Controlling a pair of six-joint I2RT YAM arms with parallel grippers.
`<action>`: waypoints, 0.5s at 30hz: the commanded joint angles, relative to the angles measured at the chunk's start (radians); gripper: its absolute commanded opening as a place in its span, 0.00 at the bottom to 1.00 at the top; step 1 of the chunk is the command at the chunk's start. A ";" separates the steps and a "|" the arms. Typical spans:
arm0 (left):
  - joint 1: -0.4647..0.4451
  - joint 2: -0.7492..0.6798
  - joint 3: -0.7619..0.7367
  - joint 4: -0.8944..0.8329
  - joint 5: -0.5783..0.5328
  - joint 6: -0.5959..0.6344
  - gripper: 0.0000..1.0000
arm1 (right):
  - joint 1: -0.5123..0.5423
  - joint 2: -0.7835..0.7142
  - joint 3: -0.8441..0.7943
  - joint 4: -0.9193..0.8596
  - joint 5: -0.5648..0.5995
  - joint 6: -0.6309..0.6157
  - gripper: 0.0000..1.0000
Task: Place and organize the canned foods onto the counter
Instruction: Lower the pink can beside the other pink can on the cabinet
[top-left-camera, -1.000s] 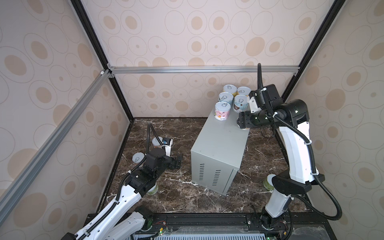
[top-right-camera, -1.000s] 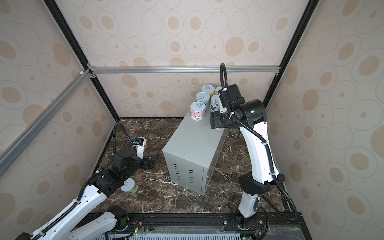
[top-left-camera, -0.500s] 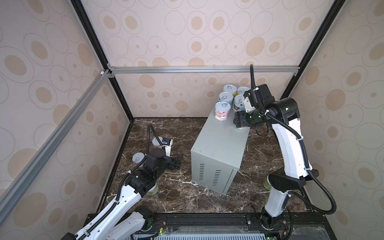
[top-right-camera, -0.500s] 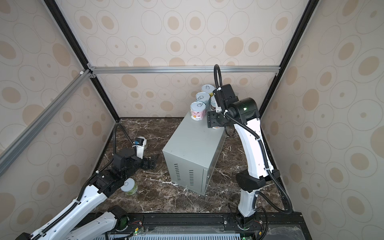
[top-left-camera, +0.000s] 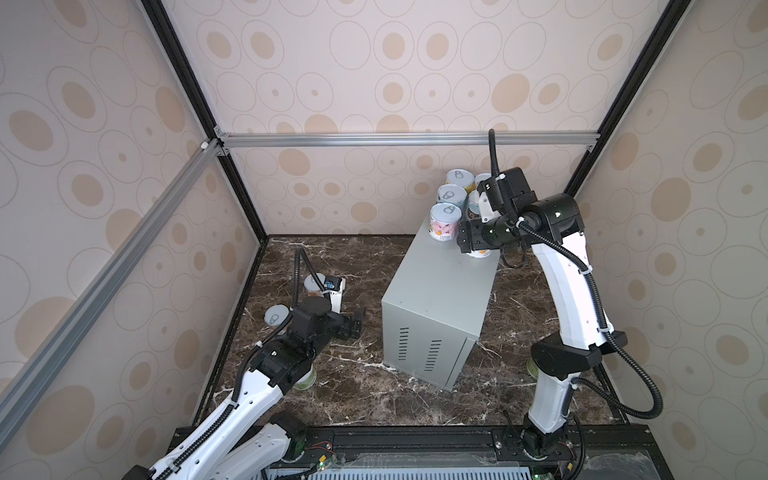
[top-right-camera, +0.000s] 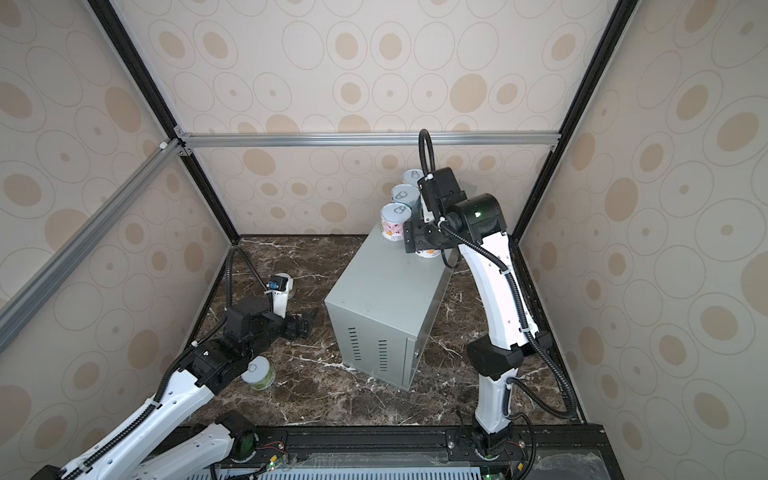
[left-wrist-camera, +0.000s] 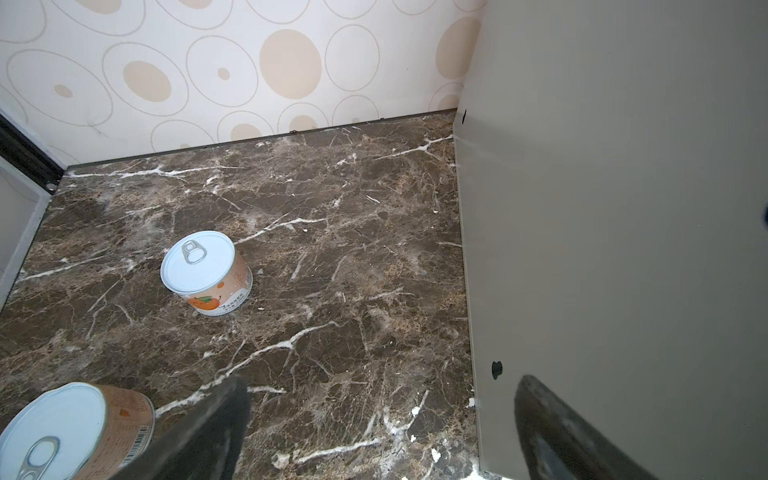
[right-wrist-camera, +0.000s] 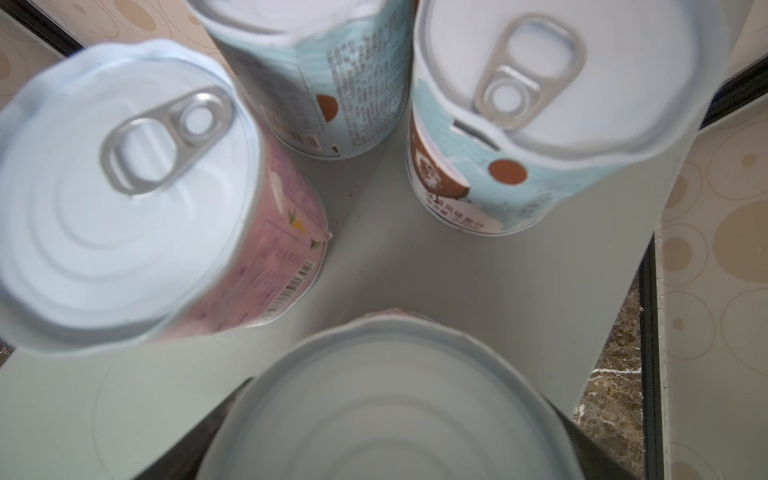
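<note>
One can (right-wrist-camera: 386, 411) on counter (right-wrist-camera: 415, 270) between jaws of right pincer (top-left-camera: 472, 244), grip unclear; left pincer (left-wrist-camera: 380, 384) agape.

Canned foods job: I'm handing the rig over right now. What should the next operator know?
Left end effector: open, empty, well above the marble floor beside the counter.
Right end effector: around a can standing at the counter's right edge; gripped or released, unclear.
Done: five more cans grouped at the counter's far end, pink can nearest.
Left: floor cans, at least an orange can, a second orange can and a green can.
</note>
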 joint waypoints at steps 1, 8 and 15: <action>0.004 -0.006 0.003 0.015 -0.006 0.025 0.99 | 0.011 -0.004 0.011 0.013 0.016 -0.016 0.93; 0.004 -0.002 0.004 0.016 -0.006 0.027 0.99 | 0.015 -0.086 -0.056 0.078 0.025 -0.020 0.96; 0.003 -0.002 0.003 0.015 -0.010 0.026 0.99 | 0.034 -0.225 -0.225 0.171 0.038 -0.011 0.97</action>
